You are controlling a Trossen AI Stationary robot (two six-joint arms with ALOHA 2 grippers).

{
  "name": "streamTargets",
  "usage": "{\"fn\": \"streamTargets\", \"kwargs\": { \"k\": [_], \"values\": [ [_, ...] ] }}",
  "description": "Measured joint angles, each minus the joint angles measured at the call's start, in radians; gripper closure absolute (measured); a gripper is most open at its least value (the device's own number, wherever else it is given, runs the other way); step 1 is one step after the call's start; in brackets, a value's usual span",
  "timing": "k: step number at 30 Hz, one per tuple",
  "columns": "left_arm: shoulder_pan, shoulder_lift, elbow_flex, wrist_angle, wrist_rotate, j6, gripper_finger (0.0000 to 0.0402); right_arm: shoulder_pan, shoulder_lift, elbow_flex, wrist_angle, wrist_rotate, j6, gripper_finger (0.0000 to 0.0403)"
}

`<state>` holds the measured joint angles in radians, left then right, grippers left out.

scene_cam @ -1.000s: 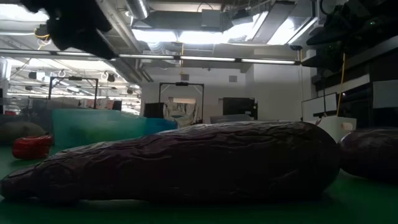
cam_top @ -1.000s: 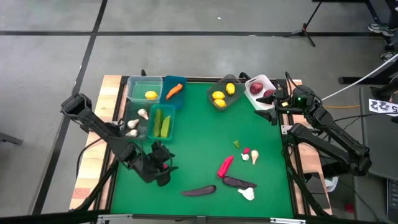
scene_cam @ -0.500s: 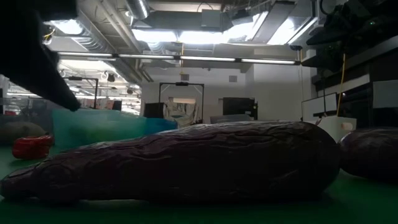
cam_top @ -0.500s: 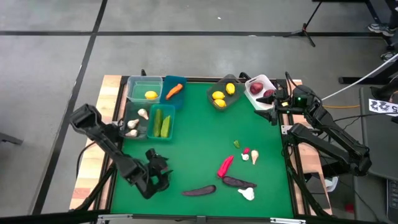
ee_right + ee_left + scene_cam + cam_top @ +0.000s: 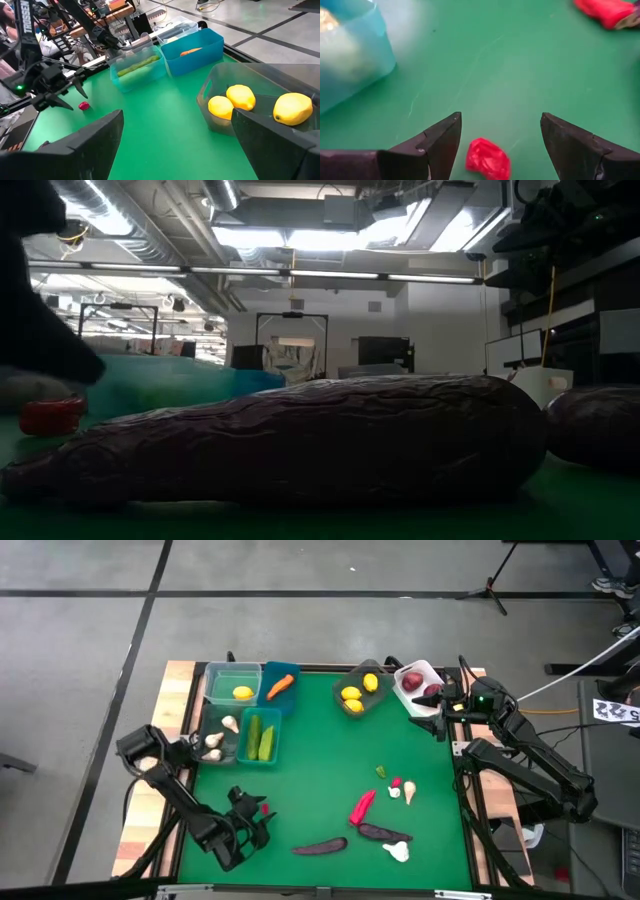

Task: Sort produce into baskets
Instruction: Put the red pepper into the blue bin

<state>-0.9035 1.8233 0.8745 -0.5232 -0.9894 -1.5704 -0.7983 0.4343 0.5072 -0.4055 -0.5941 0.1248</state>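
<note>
A small red piece of produce lies on the green mat near the front left; it also shows in the high view and the low view. My left gripper is open and low over the mat. Its two fingers stand either side of the red piece, not touching it. My right gripper is open and empty, waiting at the far right beside the white basket and facing the grey basket of lemons.
At the far left stand a green tub with a lemon, a blue tub with a carrot, a clear tub with garlic and a teal tub with cucumbers. Two eggplants, a red-pink pepper and garlic lie loose at front right.
My left arm has swung toward the table's near left corner and come down toward the mat, and its gripper has drawn back a little from the teal tub. The red piece has stayed where it lay. My right arm has kept still.
</note>
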Motion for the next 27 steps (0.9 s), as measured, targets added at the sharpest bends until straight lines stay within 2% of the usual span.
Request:
{"fn": "streamTargets", "kwargs": {
  "k": [10, 20, 27],
  "values": [
    [-0.004, 0.129, 0.0, -0.006, -0.027, -0.173, 0.0137, 0.0, 0.0, 0.0, 0.0, 0.0, 0.0, 0.0033],
    [-0.046, 0.219, 0.0, 0.033, -0.125, -0.273, 0.0138, -0.001, 0.0, 0.0, -0.001, 0.0, 0.0, 0.0033],
    [-0.047, 0.225, 0.0, 0.025, -0.134, -0.286, 0.0184, -0.001, 0.0, 0.0, -0.001, 0.0, 0.0, 0.0033]
  ]
}}
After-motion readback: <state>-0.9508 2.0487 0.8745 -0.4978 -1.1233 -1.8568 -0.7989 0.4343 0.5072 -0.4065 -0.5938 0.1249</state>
